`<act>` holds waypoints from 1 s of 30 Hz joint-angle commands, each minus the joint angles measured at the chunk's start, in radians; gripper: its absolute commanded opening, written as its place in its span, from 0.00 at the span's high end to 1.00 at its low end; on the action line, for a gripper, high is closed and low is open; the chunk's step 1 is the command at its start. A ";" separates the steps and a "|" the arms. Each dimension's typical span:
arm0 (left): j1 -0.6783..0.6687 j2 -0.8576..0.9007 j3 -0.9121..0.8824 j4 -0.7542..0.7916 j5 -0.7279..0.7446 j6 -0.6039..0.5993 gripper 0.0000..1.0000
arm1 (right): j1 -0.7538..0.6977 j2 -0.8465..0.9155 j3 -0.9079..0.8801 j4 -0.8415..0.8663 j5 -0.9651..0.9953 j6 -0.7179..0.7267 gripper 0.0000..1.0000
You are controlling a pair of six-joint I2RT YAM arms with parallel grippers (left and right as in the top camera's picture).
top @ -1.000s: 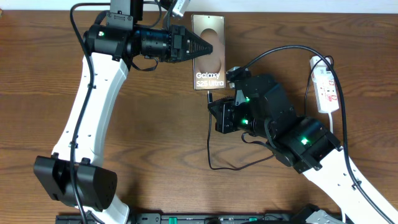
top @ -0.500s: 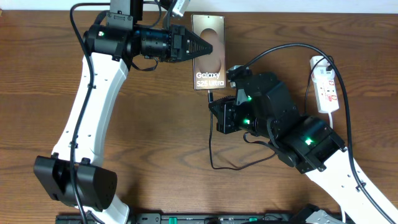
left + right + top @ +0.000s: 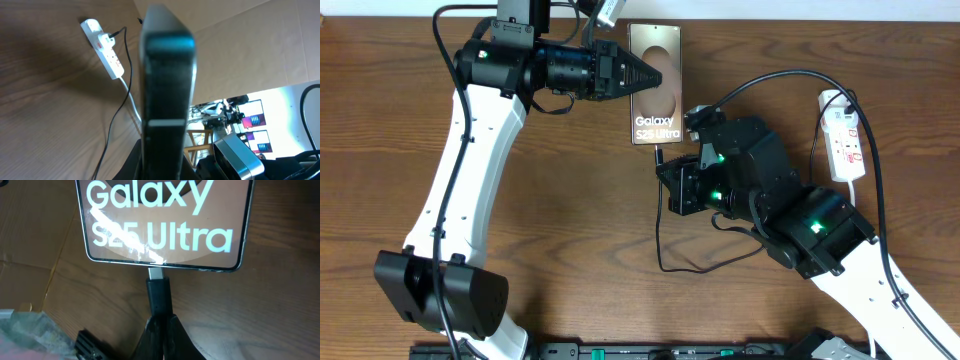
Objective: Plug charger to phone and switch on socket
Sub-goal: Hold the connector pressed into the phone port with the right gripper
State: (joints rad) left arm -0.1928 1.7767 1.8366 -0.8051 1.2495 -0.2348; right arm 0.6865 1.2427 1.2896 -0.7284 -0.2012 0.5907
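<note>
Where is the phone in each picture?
Overhead: the phone is at top centre, face up.
Left wrist: the phone is seen edge-on, a dark upright slab in the middle.
Right wrist: the phone's bottom end fills the top, with the charger at its edge.
Landmark: the white power strip, in overhead and left wrist only.

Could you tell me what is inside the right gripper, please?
The charger's connector, its tip meeting the phone's bottom edge; whether it enters the port is hidden.
</note>
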 commanded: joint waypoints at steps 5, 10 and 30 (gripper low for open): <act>-0.001 0.001 0.013 0.003 0.023 0.013 0.93 | -0.004 0.004 0.026 0.002 0.019 -0.016 0.99; -0.001 0.001 0.013 0.003 0.023 0.013 0.93 | -0.004 0.017 0.026 -0.001 0.018 -0.016 0.99; -0.001 0.001 0.013 0.004 0.022 0.014 0.93 | -0.005 0.020 0.027 0.002 0.011 -0.016 0.99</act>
State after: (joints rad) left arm -0.1928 1.7767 1.8366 -0.8055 1.2488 -0.2348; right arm 0.6865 1.2625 1.2915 -0.7223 -0.1898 0.5907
